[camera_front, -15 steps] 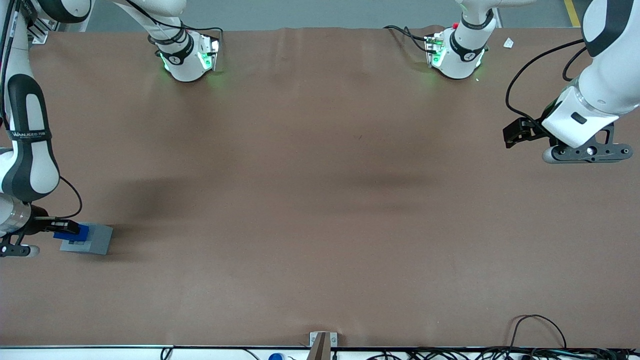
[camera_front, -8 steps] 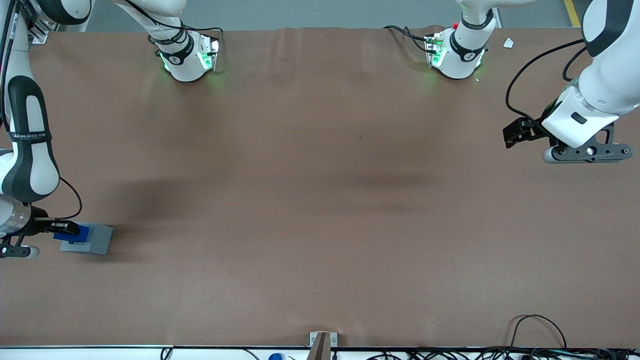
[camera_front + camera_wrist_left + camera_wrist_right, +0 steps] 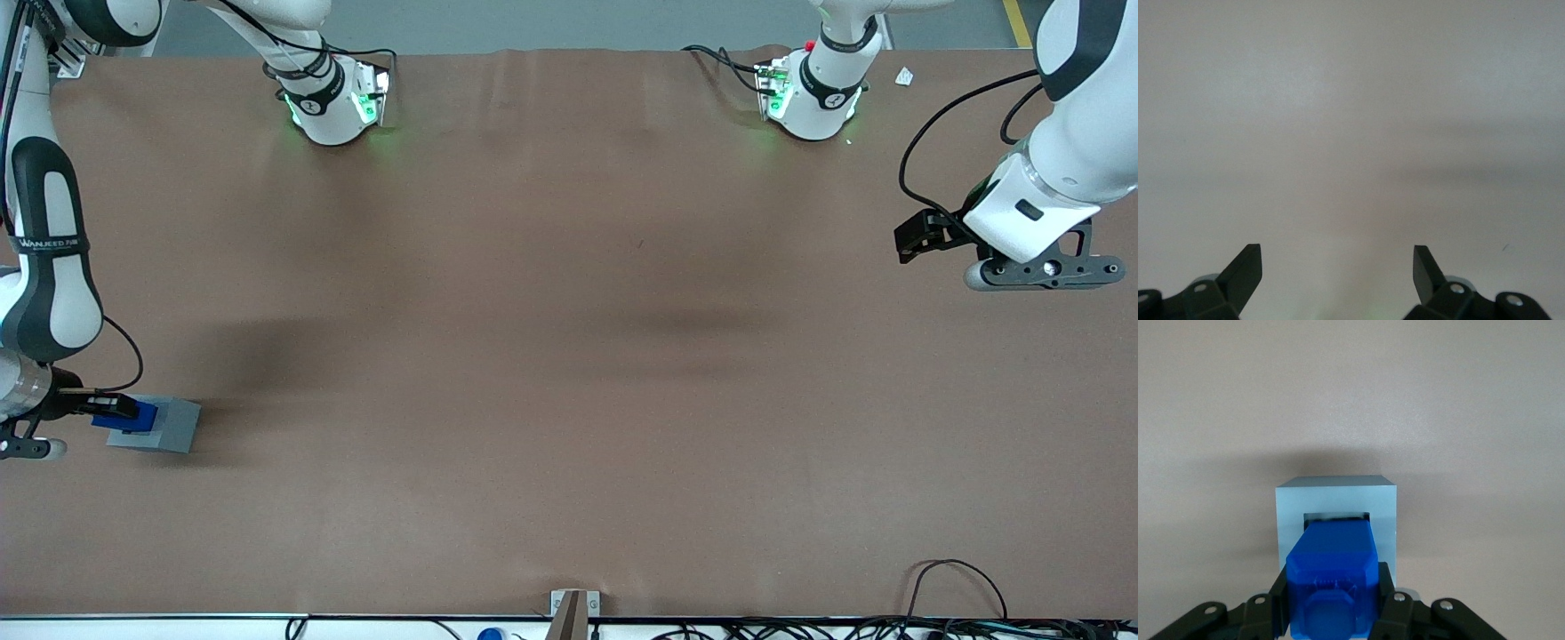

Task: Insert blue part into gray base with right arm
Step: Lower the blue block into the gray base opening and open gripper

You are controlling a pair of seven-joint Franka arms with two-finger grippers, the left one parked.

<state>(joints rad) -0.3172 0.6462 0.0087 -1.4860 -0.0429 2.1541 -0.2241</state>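
Observation:
The gray base (image 3: pixel 169 425) stands on the brown table at the working arm's end, near the front camera. The blue part (image 3: pixel 133 414) is held over the base's top. My right gripper (image 3: pixel 120 411) is shut on the blue part, one finger on each side. In the right wrist view the blue part (image 3: pixel 1333 577) sits between the black fingers (image 3: pixel 1279 593) with its tip at the square recess of the gray base (image 3: pixel 1335 503). How deep it sits in the recess I cannot tell.
The brown table mat (image 3: pixel 569 356) stretches toward the parked arm's end. Two arm bases with green lights (image 3: pixel 333 98) (image 3: pixel 809 93) stand far from the front camera. Cables (image 3: pixel 960 587) lie at the table's near edge.
The right arm has shifted slightly toward its end of the table, and the blue part moved a little with it over the base.

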